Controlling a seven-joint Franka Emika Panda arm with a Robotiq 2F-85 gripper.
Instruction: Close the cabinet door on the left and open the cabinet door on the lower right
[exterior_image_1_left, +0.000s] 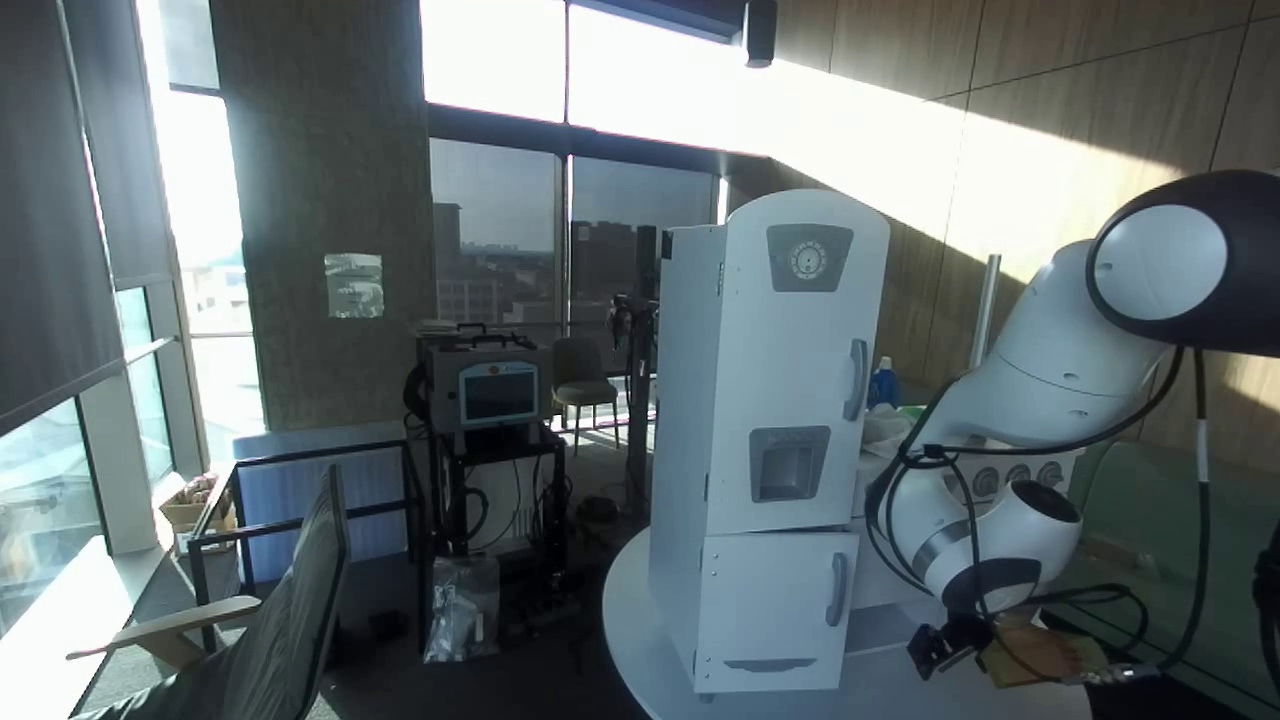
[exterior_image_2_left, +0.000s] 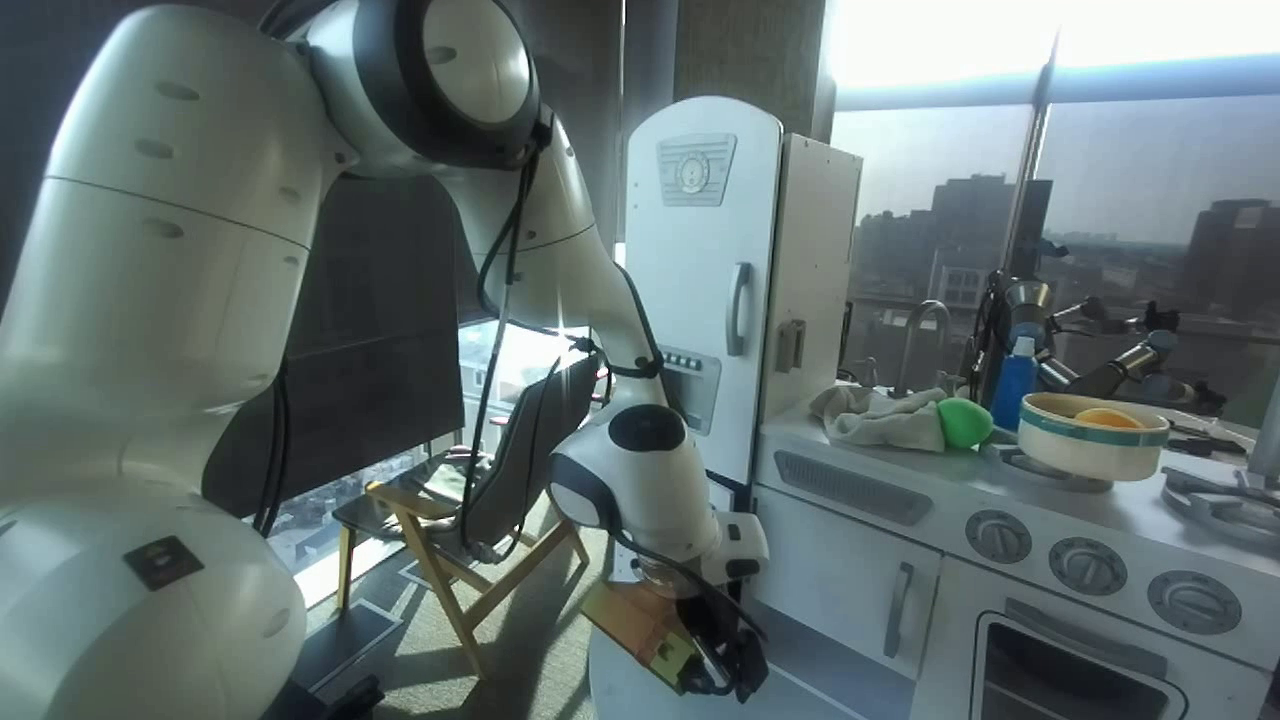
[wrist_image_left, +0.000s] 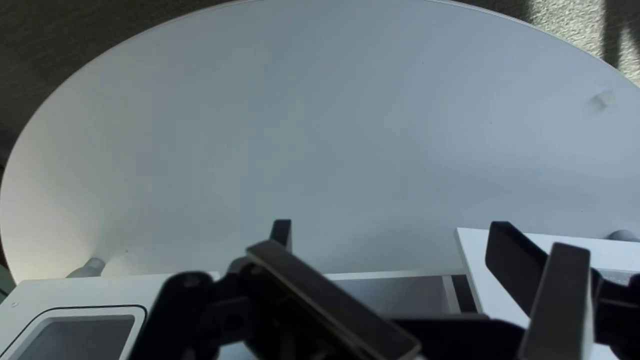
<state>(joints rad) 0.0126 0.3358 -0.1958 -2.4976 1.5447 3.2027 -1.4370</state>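
Observation:
A tall white cabinet stands on a round table. Its lower door has a grey handle and looks slightly ajar: its top edge is skewed, and a dark gap shows beside the door in the wrist view. Its upper door looks shut. Beside it, the stove unit has a lower cabinet door with a grey handle; it looks shut. My gripper is open, with nothing between its fingers. It hangs low in front of the units in both exterior views, apart from both handles.
The oven door is right of the cabinet door. On the counter are a cloth, a green ball, a blue bottle and a bowl. The round table's edge curves around. Cables hang along my arm.

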